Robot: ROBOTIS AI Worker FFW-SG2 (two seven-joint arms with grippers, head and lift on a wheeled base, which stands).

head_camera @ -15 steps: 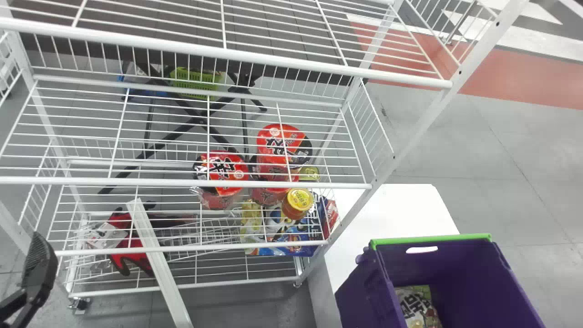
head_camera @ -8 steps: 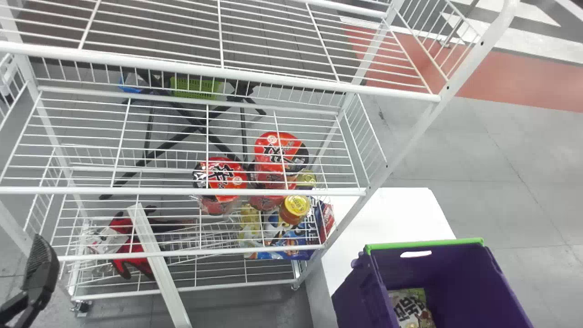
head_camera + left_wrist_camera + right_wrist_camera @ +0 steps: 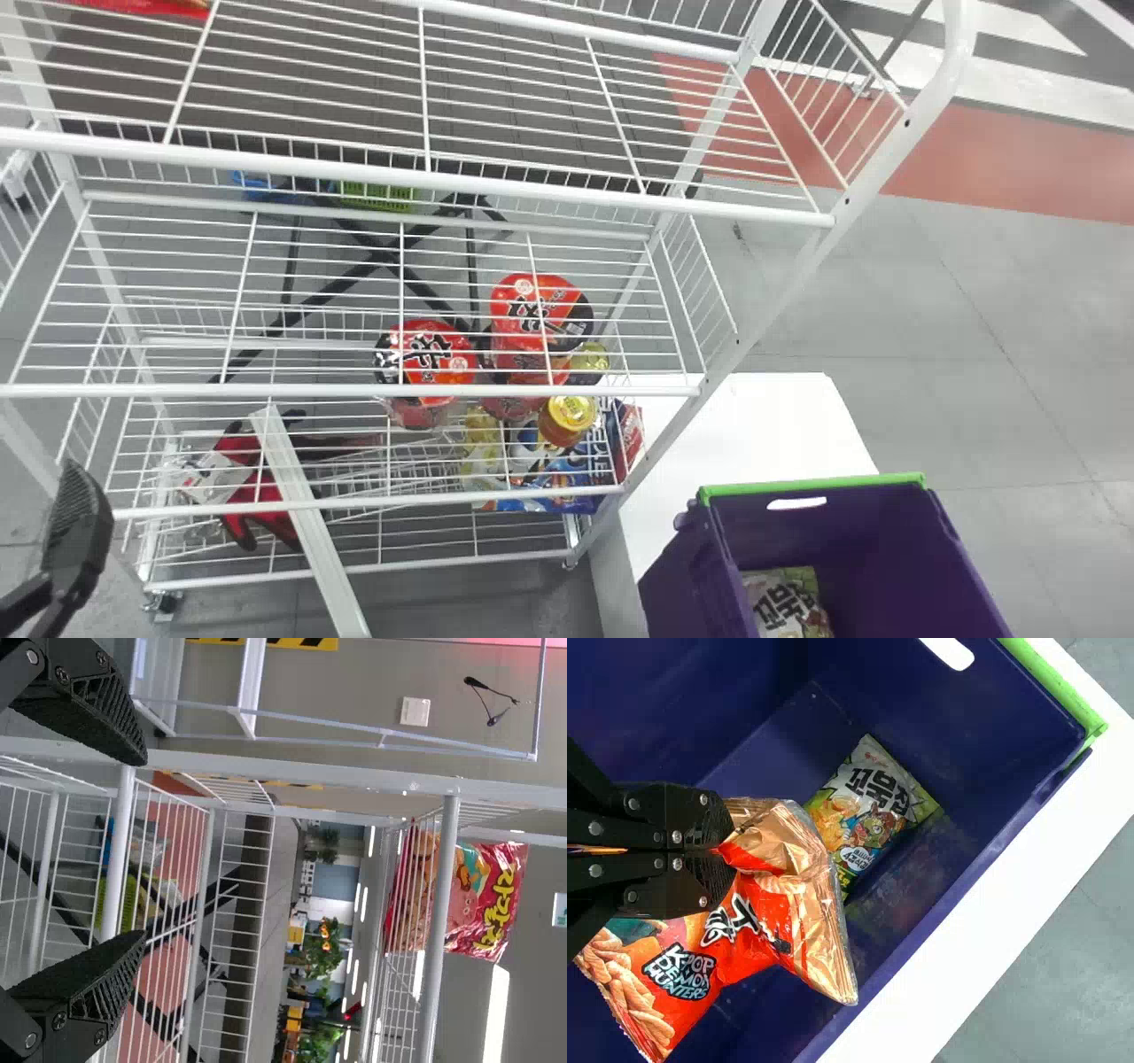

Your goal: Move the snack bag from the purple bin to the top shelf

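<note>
Snack bag point(image 3: 762, 939) hangs over the bin point(image 3: 868, 549), pinched tight by the right gripper point(image 3: 732, 850) — raise it clear of the rim point(image 3: 824, 484) (left gripper point(image 3: 143, 849) empty, spread wide) before easing toward the top shelf point(image 3: 433, 983).

Jar point(image 3: 568, 418): red tubs point(image 3: 430, 354) to its left, gloves point(image 3: 262, 503) farther left. Green basket point(image 3: 376, 196) well behind jar. White bench point(image 3: 753, 430) to jar's right.

The near snack bag point(image 3: 824, 930) is glossy, crinkled foil; the bin point(image 3: 886, 549) smooth plastic; the rack point(image 3: 443, 181) smooth, painted metal; the gloves point(image 3: 251, 498) at left perhaps cloth.
</note>
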